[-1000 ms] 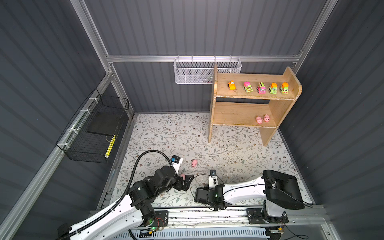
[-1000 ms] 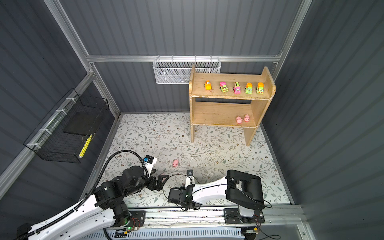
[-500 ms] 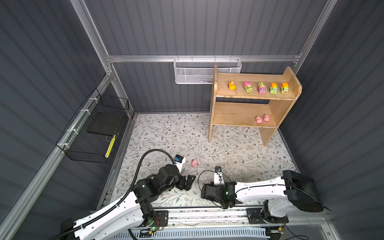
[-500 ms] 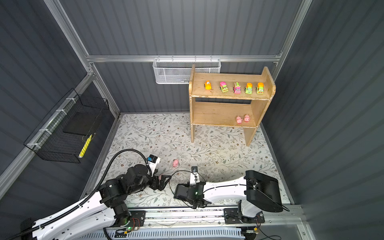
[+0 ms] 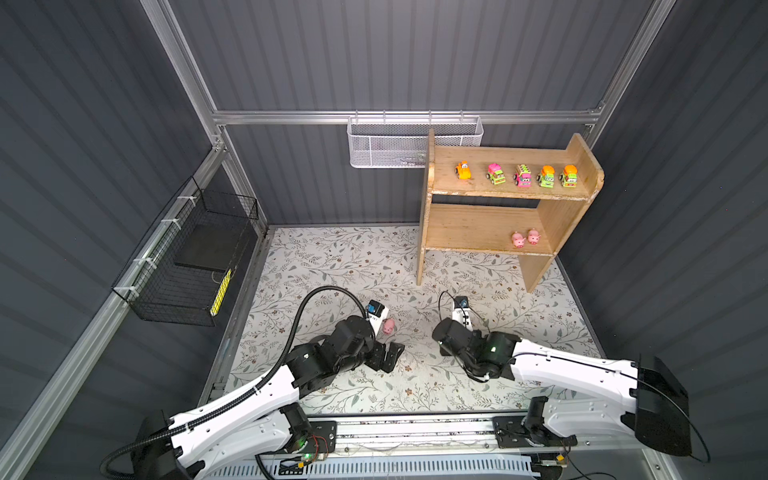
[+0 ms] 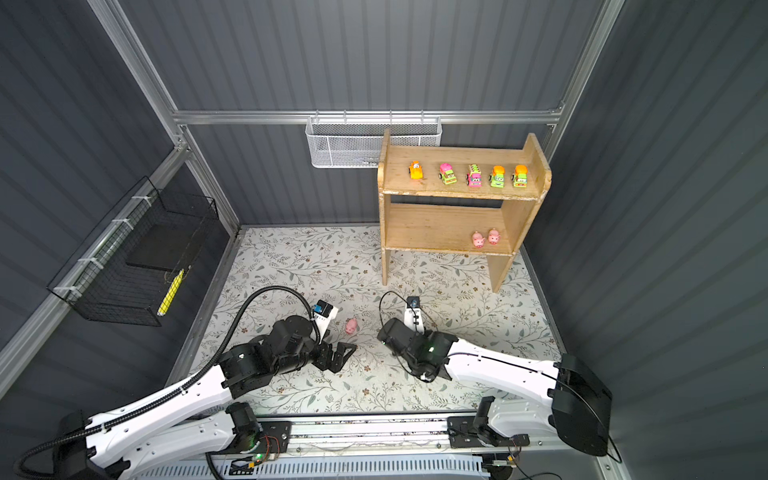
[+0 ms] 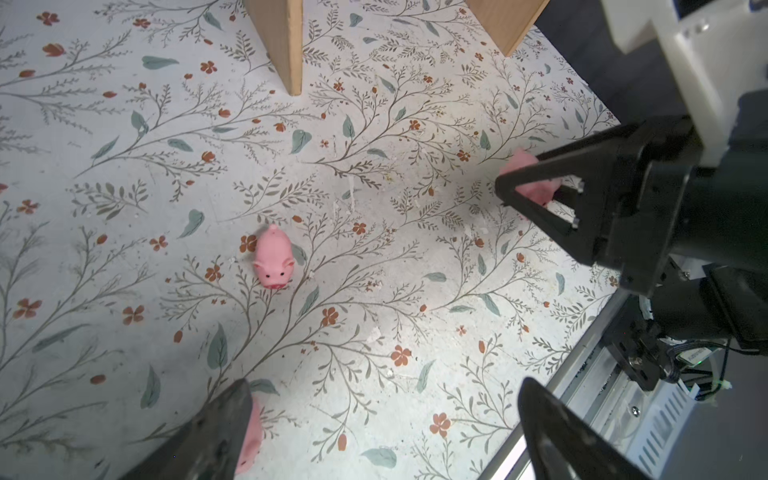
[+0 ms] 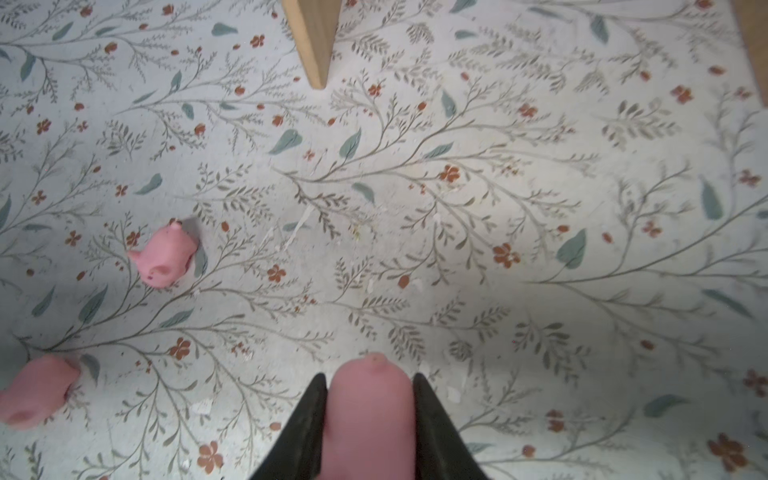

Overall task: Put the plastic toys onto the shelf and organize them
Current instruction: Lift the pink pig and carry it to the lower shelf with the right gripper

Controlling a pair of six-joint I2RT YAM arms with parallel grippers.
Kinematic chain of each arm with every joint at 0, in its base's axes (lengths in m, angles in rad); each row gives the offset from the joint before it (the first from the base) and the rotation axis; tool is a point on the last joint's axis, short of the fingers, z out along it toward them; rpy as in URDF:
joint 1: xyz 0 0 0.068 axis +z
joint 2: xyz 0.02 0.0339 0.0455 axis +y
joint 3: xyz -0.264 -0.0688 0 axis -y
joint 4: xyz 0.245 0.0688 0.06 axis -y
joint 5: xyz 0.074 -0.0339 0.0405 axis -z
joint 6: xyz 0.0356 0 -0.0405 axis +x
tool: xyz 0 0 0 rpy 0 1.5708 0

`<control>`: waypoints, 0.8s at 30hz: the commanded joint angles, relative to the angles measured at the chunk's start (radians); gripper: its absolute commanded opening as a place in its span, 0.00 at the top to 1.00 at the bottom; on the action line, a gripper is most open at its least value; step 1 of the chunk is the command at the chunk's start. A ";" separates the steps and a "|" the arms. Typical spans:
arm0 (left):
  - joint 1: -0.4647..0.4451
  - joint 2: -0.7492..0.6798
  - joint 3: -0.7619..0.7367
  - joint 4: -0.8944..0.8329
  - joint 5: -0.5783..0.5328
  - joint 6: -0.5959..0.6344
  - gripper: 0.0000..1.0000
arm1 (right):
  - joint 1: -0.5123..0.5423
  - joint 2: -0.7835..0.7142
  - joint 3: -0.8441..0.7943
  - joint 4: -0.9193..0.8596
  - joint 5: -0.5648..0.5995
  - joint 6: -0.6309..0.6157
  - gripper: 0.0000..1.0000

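**Right jaws hold a pig; left jaws wide; two pigs loose**

Top views. The left jaws are spread wide, well above the floral surface (image 5: 332,257). The loose pig (image 5: 388,327) stands just past their tips, not between them, and sits the same way in both top views (image 6: 351,326). The right jaws are hidden beneath the right arm (image 5: 478,349), so their grip can't be read here. The shelf (image 5: 498,194) is well beyond both pairs of jaws. It has five vehicles (image 5: 522,175) in a row on the top tier and two shelved pigs (image 5: 518,240) side by side on the lower tier.

Left wrist view. The left jaws are wide apart with nothing between them. The loose pig (image 7: 273,257) stands on the surface ahead of them, nearer one jaw than the other, snout turned back toward them. The half-hidden pig (image 7: 251,432) shows at that same jaw's inner edge, partly covered by it; contact can't be told. The right jaws are closed on the gripped pig (image 7: 525,176), with pink showing between and behind them.

Right wrist view. The gripped pig (image 8: 370,415) fills the gap between the right jaws, both pressed to its flanks. The loose pig (image 8: 164,257) is ahead of them, off toward the left arm's side. The half-hidden pig (image 8: 35,390) is farther out that way, about level with the jaw tips. A shelf (image 8: 313,41) leg stands well ahead.
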 commanded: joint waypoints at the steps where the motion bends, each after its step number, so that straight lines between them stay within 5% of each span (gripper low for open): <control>1: 0.000 0.062 0.096 0.036 0.025 0.080 0.00 | -0.089 -0.031 0.067 -0.029 -0.030 -0.164 0.66; 13: 0.000 0.290 0.361 0.086 0.098 0.223 0.00 | -0.399 0.040 0.282 -0.005 -0.178 -0.382 0.67; 24: 0.000 0.459 0.565 0.115 0.173 0.340 0.00 | -0.558 0.173 0.475 0.019 -0.236 -0.487 0.67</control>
